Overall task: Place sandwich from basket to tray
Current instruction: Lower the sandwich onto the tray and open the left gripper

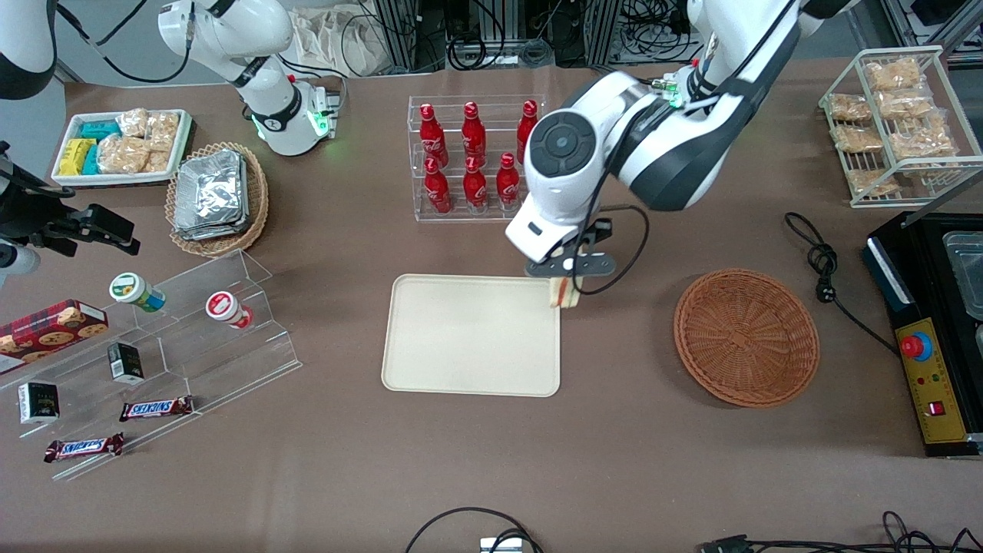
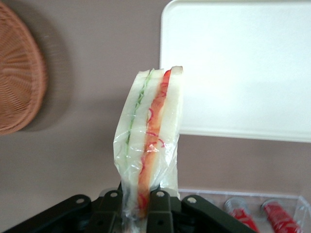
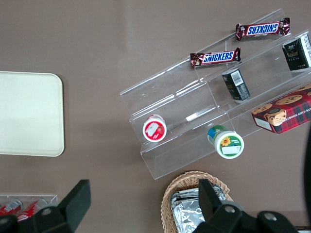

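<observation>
Above the tray's (image 1: 468, 338) corner nearest the bottle rack, the sandwich (image 1: 566, 293) hangs clear of the surface, wrapped in clear film, its bread slices and orange-red and green filling lines running vertically. Hand (image 1: 567, 286) points straight down, fingers (image 2: 158, 206) clamped on the wedge's upper end; the working arm's white wrist housing sits directly over it. Tray is bare, flat on the brown tabletop (image 1: 491, 461). Basket (image 1: 746, 336), reddish-brown wicker, lies well apart toward the working arm's end, nothing inside it. Red bottles (image 1: 474, 157) stand upright in a clear rack (image 1: 476, 215), farther from the front camera than the tray.
</observation>
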